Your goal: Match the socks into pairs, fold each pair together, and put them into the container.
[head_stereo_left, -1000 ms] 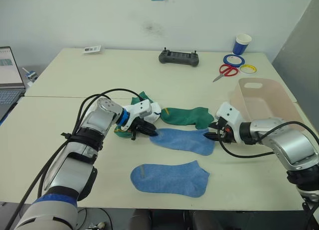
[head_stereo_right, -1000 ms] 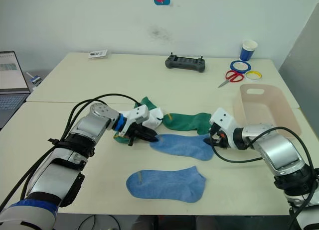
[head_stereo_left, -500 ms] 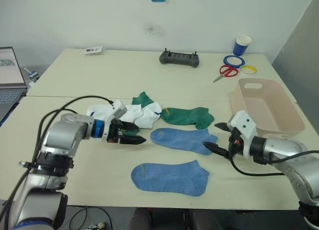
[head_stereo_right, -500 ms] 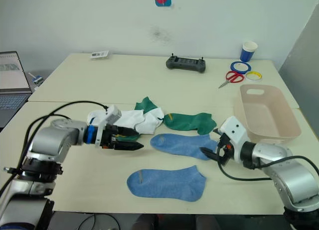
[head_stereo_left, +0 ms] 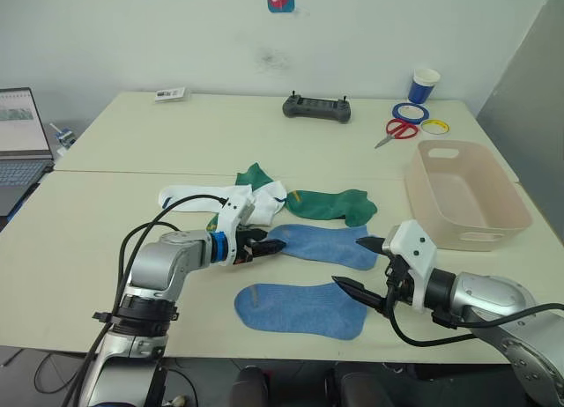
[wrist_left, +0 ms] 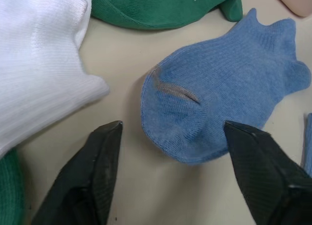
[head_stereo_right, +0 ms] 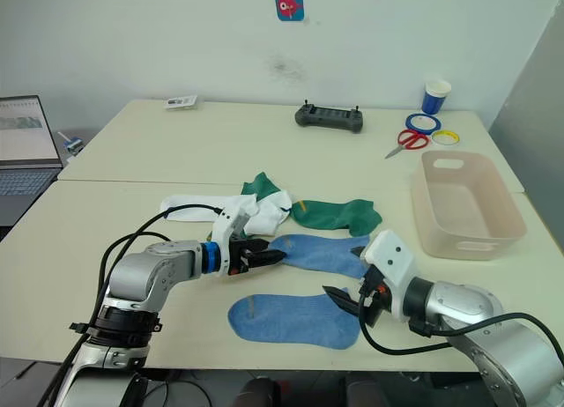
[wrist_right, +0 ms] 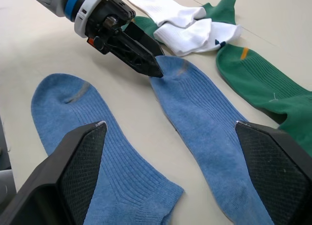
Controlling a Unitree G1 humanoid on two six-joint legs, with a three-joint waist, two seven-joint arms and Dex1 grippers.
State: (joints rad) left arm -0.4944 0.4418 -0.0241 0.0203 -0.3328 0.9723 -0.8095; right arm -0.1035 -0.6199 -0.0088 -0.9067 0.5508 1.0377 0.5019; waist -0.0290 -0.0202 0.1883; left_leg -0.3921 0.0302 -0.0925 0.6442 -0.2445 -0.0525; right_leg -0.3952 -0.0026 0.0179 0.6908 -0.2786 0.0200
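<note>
Head stereo eyes look down over the table (head_stereo_left: 115, 151); both wrist cameras, close in, share the upper blue sock (wrist_left: 219, 108).

— Where do the socks lie?
— Flat on the table. One light blue sock (head_stereo_left: 301, 307) is nearest the front edge; the second blue sock (head_stereo_left: 322, 246) lies just behind it.
— And the rest?
— A dark green sock (head_stereo_left: 330, 204) with a yellow mark lies behind those, beside crumpled white socks (head_stereo_left: 231, 201) overlapping another green sock (head_stereo_left: 252, 174).
— The container?
— The beige tub (head_stereo_left: 467, 206) stands upright to the right.
</note>
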